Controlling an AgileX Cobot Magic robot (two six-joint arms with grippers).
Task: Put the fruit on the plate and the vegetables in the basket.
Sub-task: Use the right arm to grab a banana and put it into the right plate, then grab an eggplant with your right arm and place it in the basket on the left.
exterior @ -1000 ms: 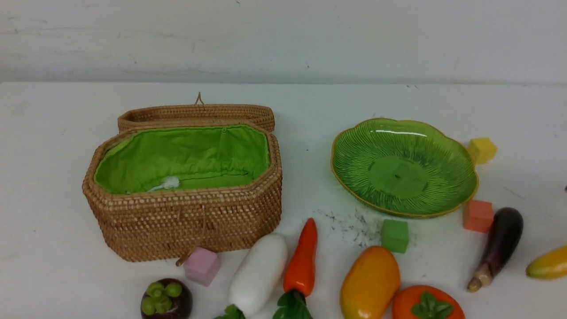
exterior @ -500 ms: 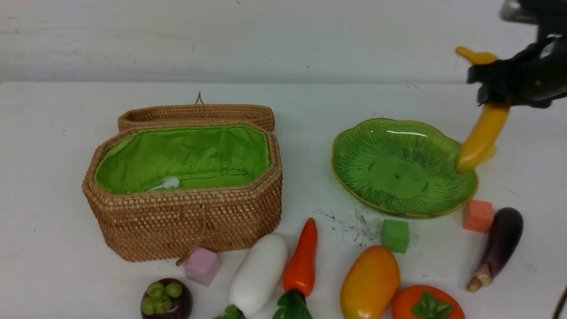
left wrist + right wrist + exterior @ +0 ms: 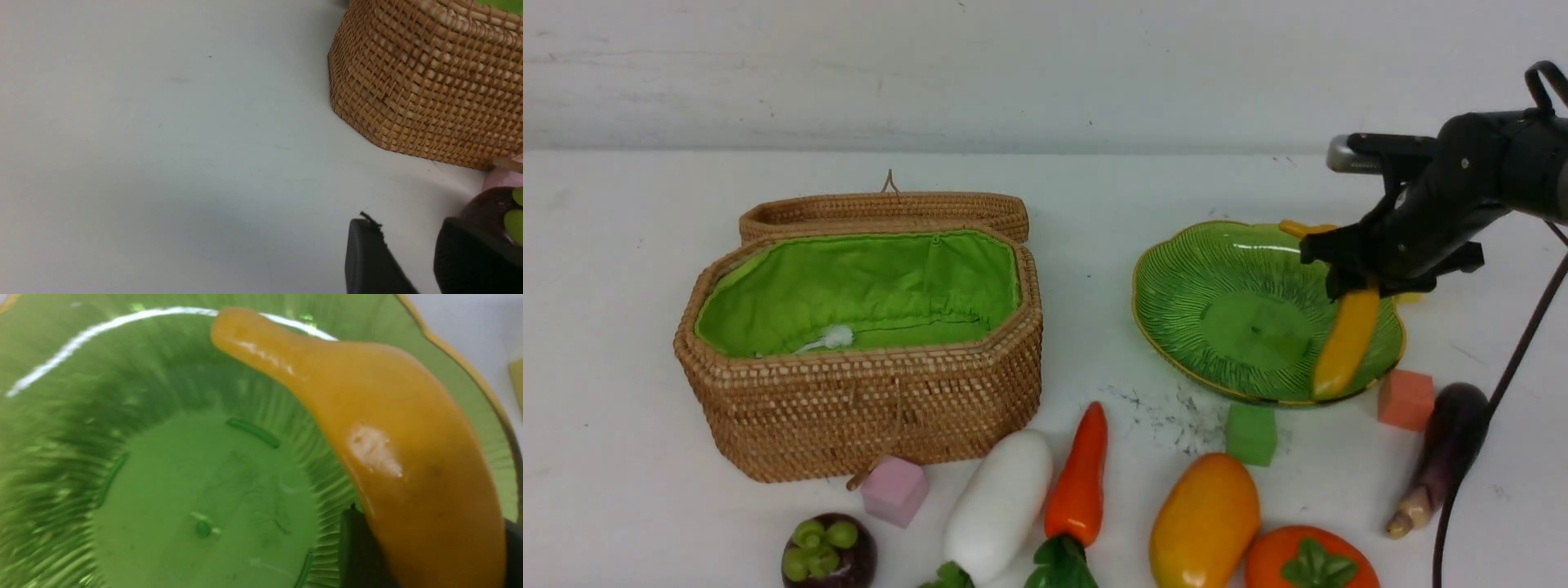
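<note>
In the front view my right gripper [image 3: 1352, 273] is shut on the yellow banana [image 3: 1346, 343], which hangs low over the right side of the green plate [image 3: 1217, 269], its lower end near the front rim. The right wrist view shows the banana [image 3: 388, 449] between dark fingers [image 3: 355, 555] above the plate [image 3: 184, 477]. The open wicker basket [image 3: 866, 408] holds no vegetables. Along the front lie the mangosteen [image 3: 829, 551], radish [image 3: 996, 506], carrot [image 3: 1082, 482], mango [image 3: 1205, 523], persimmon [image 3: 1311, 559] and eggplant [image 3: 1441, 453]. My left gripper [image 3: 408, 228] stands open beside the mangosteen [image 3: 488, 206], near the basket [image 3: 429, 81].
Foam cubes sit on the table: pink [image 3: 896, 490] at the basket's front, green [image 3: 1251, 434] and orange [image 3: 1405, 400] by the plate's near rim. The basket lid [image 3: 882, 211] lies folded back behind it. A dark cable [image 3: 1494, 408] hangs from the right arm across the eggplant.
A second ago the banana lay on the table at the far right. My right gripper has since carried it up, then down and left over the plate's right side.
</note>
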